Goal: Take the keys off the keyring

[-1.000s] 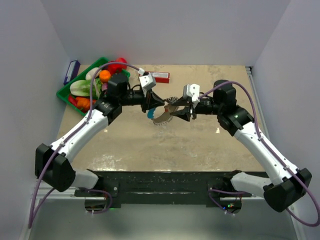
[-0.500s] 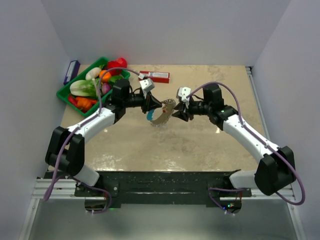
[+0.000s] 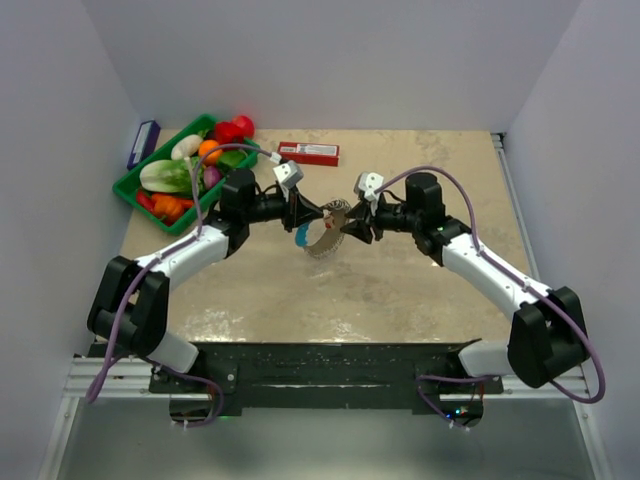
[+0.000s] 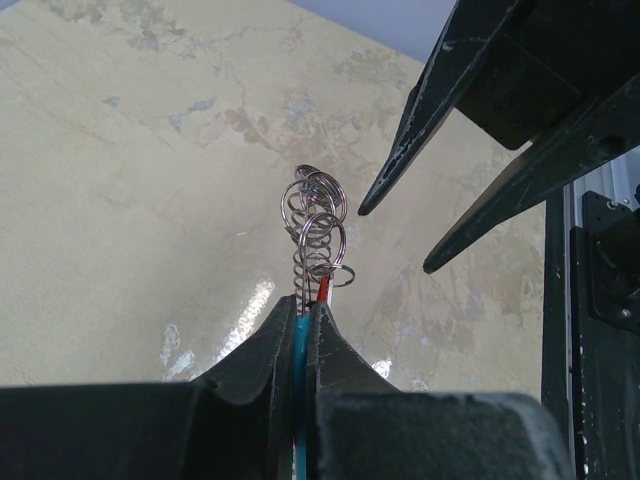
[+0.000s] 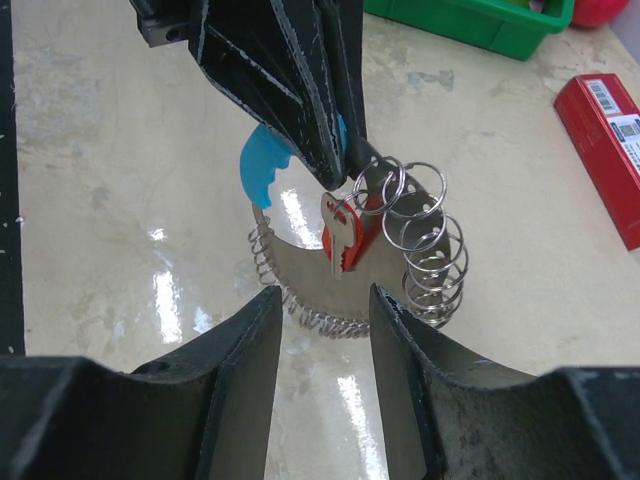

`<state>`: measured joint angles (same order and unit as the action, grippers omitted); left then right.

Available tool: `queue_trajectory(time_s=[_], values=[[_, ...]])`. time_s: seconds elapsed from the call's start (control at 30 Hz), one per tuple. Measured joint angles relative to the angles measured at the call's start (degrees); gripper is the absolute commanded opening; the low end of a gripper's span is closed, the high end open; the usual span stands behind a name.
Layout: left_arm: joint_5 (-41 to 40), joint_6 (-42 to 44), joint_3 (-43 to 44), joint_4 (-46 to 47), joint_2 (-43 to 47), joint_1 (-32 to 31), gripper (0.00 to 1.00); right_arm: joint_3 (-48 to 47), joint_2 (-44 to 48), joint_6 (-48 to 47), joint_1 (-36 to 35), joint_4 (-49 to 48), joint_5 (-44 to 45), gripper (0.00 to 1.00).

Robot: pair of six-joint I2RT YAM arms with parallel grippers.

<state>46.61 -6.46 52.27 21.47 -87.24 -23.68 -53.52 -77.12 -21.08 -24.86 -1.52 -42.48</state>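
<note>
Now two grippers, one keyring (image 5: 262, 165), one red key (image 5: 345, 235).
The left gripper (image 4: 305, 305) clamps the keyring; the right gripper (image 5: 322, 292), half-open, holds nothing.

overhead wide, opposed wrist close-ups sharing keyring (image 5: 375, 278)

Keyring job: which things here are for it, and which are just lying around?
For the job: keyring; keys; left gripper, jaws shut on the keyring; right gripper, jaws open near the keys.

Just lying about: red box; green tray; toy vegetables in it; dark blue box by the wall.
</note>
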Motion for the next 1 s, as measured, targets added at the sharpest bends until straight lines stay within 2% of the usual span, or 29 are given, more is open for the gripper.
queue_trajectory(time_s=[0.4,1.0], values=[[-0.4,-1.9,-0.5,1.6,0.6,0.0,0.0,-0.3,-0.9,1.1,-5.9,-1.9,5.8,0.43],[0.0,-3.5,-0.7,3.0,0.6,0.0,0.0,-3.1,-3.5,2.0,-7.8,-2.1,13.7,0.4]])
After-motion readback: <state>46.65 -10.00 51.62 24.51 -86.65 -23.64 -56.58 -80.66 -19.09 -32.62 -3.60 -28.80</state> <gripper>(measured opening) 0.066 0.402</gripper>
